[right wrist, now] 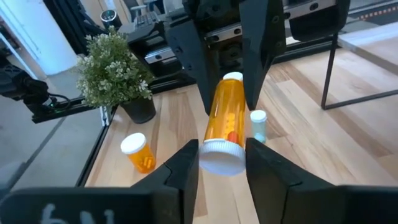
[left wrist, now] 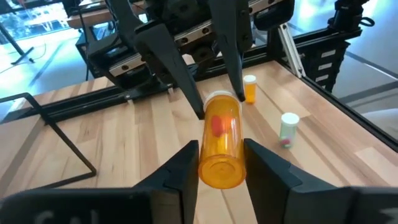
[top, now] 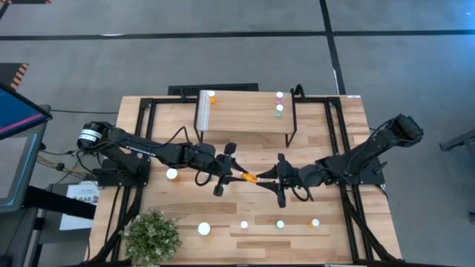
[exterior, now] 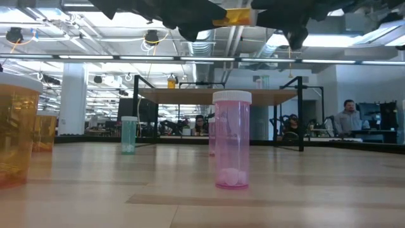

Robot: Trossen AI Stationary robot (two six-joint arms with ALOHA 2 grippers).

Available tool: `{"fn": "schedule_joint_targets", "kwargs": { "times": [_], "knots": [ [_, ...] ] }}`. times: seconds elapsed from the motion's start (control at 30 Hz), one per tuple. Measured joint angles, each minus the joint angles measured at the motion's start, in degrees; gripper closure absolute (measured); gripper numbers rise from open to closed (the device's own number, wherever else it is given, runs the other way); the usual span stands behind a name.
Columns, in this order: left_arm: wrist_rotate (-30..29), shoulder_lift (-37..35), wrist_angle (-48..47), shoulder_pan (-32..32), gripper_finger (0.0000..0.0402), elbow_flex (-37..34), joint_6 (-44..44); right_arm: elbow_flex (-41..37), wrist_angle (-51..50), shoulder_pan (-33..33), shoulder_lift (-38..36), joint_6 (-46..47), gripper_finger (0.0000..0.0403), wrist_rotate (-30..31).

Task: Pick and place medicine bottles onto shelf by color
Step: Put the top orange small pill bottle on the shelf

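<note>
Above mid-table: left gripper [top: 236, 175] and right gripper [top: 269, 178], tips facing, both pinching one large orange bottle [top: 249, 177] held level in the air; left fingers [left wrist: 180, 180] at its base, right fingers [right wrist: 183, 171] at its white cap. Red pills inside.

Behind: shelf [top: 245, 119], clear of both arms; orange bottle [top: 211, 97] at one end, pink bottle [top: 279, 96] and green bottle [top: 279, 111] at the other.

Near front edge: one large and three small bottles in a row, potted plant [top: 151, 235] at the corner.
</note>
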Motion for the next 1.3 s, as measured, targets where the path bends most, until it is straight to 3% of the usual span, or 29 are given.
{"fn": "schedule_joint_targets", "kwargs": {
  "times": [0.23, 0.53, 0.73, 1.0, 1.3],
  "knots": [
    [0.6, -0.2, -0.2, 0.9, 0.0312, 0.0, 0.0, 0.0, 0.4, 0.3, -0.2, -0.7, 0.0225, -0.8],
    [4.9, -2.7, -0.8, 2.4, 0.0312, -0.3, 0.0, 0.0, 1.7, 3.2, -5.7, -4.9, 0.0176, -3.5],
    [7.2, -5.2, 9.4, 3.5, 0.0312, -4.2, -1.8, 0.0, 8.0, 6.3, -7.2, -16.4, 0.0174, -2.8],
    [12.0, -5.7, 36.7, 4.8, 0.0313, -12.6, -11.3, 0.0, 18.3, 4.9, -2.9, -32.4, 0.0176, 6.7],
    [11.3, -5.6, 41.0, 4.8, 0.0313, -14.1, -11.6, 0.8, 28.5, -0.8, 2.2, -37.7, 0.0177, 6.2]
  ]
}}
